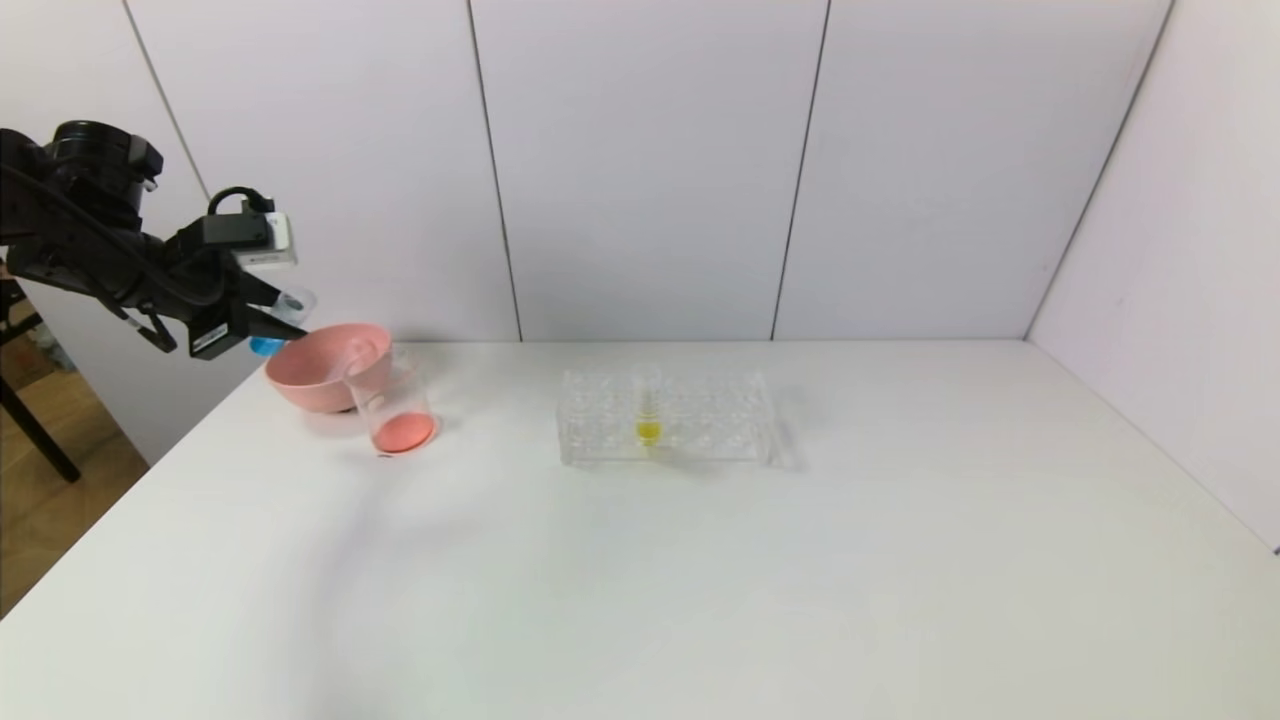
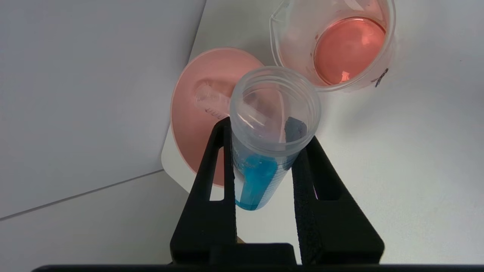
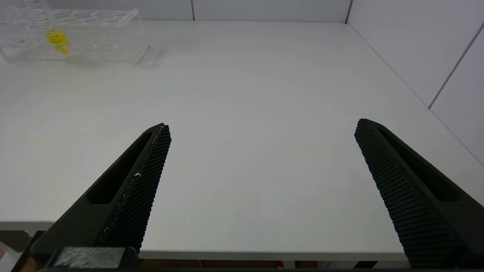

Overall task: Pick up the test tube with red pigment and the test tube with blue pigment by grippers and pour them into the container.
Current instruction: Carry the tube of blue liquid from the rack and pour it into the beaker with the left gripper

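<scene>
My left gripper [image 1: 285, 322] [image 2: 268, 130] hangs at the table's far left, just left of and above the pink bowl, shut on the test tube with blue pigment [image 1: 268, 345] [image 2: 257, 177]. The tube is tilted, its open mouth pointing up and toward the bowl, and the blue liquid sits in its lower part. The container [image 1: 385, 385] [image 2: 281, 53], a clear beaker, stands against the bowl's front right with red-orange liquid in its bottom. No tube with red pigment in it shows. My right gripper [image 3: 262, 126] is open over the table's front edge, holding nothing.
The pink bowl [image 1: 320, 375] [image 2: 189, 124] sits at the far left corner with a clear tube [image 2: 211, 101] lying inside. A clear tube rack [image 1: 700, 420] [image 3: 94, 37] stands mid-table and holds a yellow-liquid tube [image 1: 648, 418] [image 3: 55, 37]. White walls close the back and right.
</scene>
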